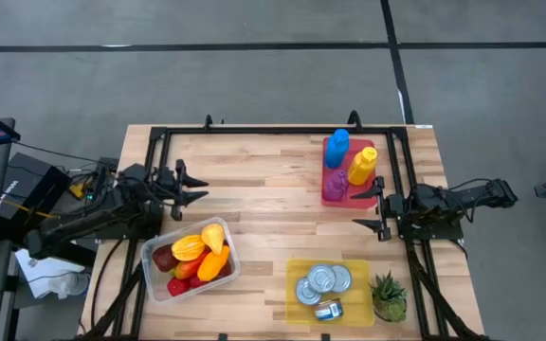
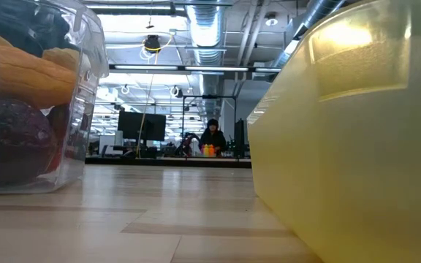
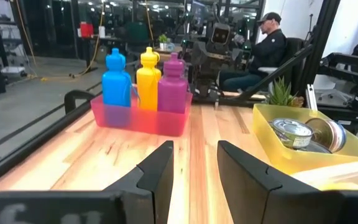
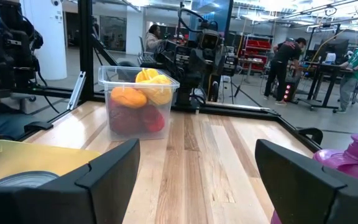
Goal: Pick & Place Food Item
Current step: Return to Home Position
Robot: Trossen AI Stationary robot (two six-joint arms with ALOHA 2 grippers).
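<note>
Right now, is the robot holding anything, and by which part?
Nothing is held. The left gripper and the right gripper are both open and empty.

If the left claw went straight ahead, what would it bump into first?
Most likely the red tray of bottles, around the purple bottle. The left gripper points across bare table toward it. It lines up close to the tray's edge, so it might just slip past.

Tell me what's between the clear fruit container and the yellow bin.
Nothing; the high view shows bare tabletop between the clear container and yellow bin.
</note>
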